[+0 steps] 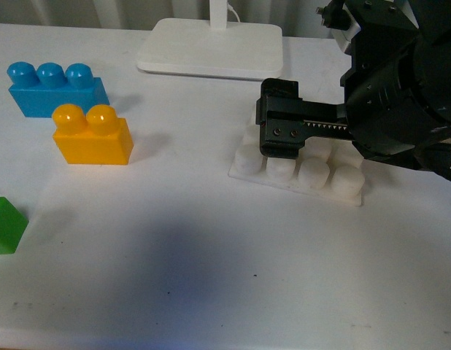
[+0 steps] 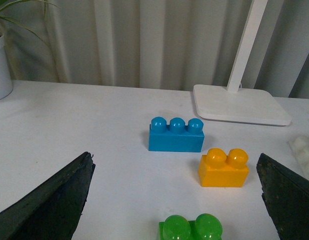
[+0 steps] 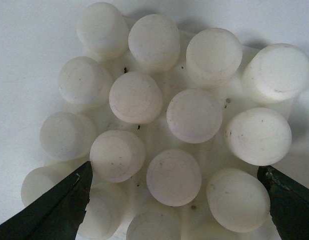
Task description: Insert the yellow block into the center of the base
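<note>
Hovering over one base, right fingers wide, empty; left fingers wide; one yellow block.

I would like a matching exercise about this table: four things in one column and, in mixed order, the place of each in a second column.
Things
1. yellow block
2. blue brick
3. green block
4. base

Places
A. beneath the right claw
B. cut by the left edge of the front view
C. just in front of the blue brick
D. farthest back of the coloured pieces

Pairs: 1-C, 2-D, 3-B, 4-A
</note>
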You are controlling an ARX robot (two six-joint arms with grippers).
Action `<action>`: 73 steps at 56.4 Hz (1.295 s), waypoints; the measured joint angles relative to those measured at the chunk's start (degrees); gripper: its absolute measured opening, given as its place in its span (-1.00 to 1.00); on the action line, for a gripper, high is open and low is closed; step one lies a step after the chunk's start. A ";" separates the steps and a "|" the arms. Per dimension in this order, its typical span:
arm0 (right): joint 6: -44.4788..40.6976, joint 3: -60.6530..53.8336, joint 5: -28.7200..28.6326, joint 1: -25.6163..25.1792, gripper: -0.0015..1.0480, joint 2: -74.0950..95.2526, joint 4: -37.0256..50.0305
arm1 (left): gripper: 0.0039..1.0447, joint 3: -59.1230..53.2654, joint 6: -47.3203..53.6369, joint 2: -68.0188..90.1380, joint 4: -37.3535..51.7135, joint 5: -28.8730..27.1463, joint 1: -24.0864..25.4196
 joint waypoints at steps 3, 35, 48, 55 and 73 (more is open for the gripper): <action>-0.57 -0.26 -0.24 -0.15 0.83 -0.79 -0.20 | 0.88 0.00 0.00 0.00 0.00 0.00 0.00; -11.47 -10.58 -1.55 -6.25 0.83 -24.22 0.94 | 0.88 0.00 0.00 0.00 0.00 0.00 0.00; -17.18 -20.11 -4.39 -20.04 0.83 -44.61 3.76 | 0.88 0.00 0.00 0.00 0.00 0.00 0.00; -17.44 -24.74 -10.14 -30.58 0.83 -52.43 5.20 | 0.88 0.00 0.00 0.00 0.00 0.00 0.00; -14.12 -30.23 -16.61 -42.34 0.81 -60.04 11.61 | 0.88 0.00 0.00 0.00 0.00 0.02 0.00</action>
